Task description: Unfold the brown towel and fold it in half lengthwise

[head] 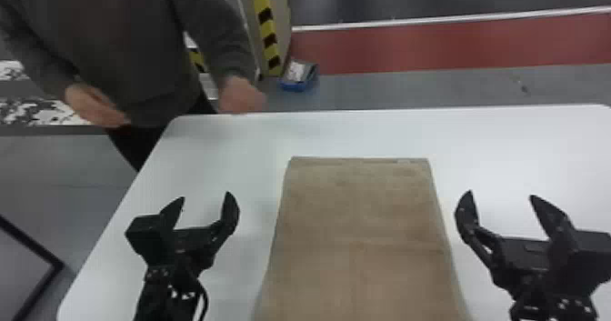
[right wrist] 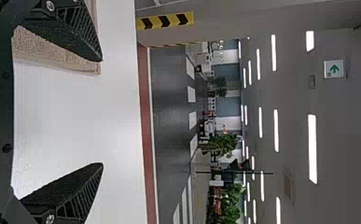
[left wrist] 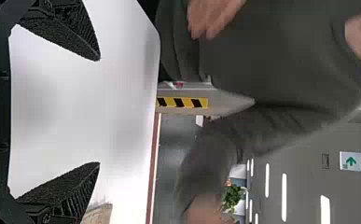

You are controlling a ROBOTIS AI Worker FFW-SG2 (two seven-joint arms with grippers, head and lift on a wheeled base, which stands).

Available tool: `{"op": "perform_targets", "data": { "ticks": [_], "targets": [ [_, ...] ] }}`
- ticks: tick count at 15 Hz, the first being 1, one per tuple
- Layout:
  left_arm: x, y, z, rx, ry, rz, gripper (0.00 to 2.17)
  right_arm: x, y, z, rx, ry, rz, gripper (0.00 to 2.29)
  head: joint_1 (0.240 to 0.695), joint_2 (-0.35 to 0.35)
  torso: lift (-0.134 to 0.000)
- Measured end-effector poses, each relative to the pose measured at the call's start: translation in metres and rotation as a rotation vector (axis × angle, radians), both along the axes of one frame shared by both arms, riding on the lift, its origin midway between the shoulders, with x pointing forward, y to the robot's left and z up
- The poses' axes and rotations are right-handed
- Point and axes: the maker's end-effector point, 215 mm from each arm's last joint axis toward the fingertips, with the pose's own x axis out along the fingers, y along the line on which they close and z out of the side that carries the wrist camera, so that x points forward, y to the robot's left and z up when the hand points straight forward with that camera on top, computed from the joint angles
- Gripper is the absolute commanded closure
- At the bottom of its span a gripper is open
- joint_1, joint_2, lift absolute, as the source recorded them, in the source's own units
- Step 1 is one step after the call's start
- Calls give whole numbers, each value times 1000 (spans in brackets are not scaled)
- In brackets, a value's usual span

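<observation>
In the head view my left gripper (head: 205,202) is open over the table to the left of the brown towel (head: 359,233). On the towel's right side my right gripper (head: 501,199) is also open, apart from the cloth. The towel lies flat as a long rectangle, its far edge straight across and its near end cut off by the bottom of the head view. In the left wrist view, nothing is between the fingers of the left gripper (left wrist: 99,111), and a towel corner (left wrist: 99,214) shows beside one finger. The right wrist view has the right gripper (right wrist: 102,112) with the towel's edge (right wrist: 52,53) behind one finger.
The white table (head: 523,152) extends beyond the towel on the far side and both flanks. A person (head: 136,47) stands past its far left edge, hands near that edge. On the floor behind is a blue box (head: 298,75) by a striped pillar (head: 266,29).
</observation>
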Motion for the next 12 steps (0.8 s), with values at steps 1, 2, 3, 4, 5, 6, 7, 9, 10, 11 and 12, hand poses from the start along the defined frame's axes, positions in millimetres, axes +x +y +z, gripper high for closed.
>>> {"op": "perform_targets", "data": {
  "ticks": [1, 2, 3, 4, 5, 6, 7, 9, 10, 11, 12],
  "targets": [
    [0, 0, 0, 0, 0, 0, 80, 0, 0, 0, 0, 0, 0, 73, 695, 183, -123],
    [0, 0, 0, 0, 0, 0, 80, 0, 0, 0, 0, 0, 0, 73, 695, 183, -123],
    [0, 0, 0, 0, 1, 1, 80, 0, 0, -1, 0, 1, 0, 73, 695, 183, -123],
    [0, 0, 0, 1, 1, 1, 80, 0, 0, -1, 0, 1, 0, 76, 695, 183, -123],
    [0, 0, -1, 1, 1, 1, 80, 0, 0, -1, 0, 2, 0, 76, 695, 183, -123],
    [0, 0, -1, 1, 3, -1, 80, 0, 0, -1, 0, 2, 0, 76, 695, 183, -123],
    [0, -1, -1, 2, 5, -3, 80, 0, 0, -2, 0, 3, 0, 73, 695, 182, -123],
    [0, -1, -2, 6, 10, -7, 80, 0, -1, -2, -1, 3, -1, 76, 695, 181, -123],
    [0, -2, -3, 7, 16, -8, 80, 0, -1, -2, -1, 3, -2, 76, 695, 180, -123],
    [1, -4, -6, 7, 27, -17, 80, -1, -2, -2, -1, 4, -3, 76, 695, 179, -123],
    [3, -7, -8, 5, 38, -33, 80, -1, -2, -3, -2, 5, -4, 76, 695, 176, -123]
  ]
}}
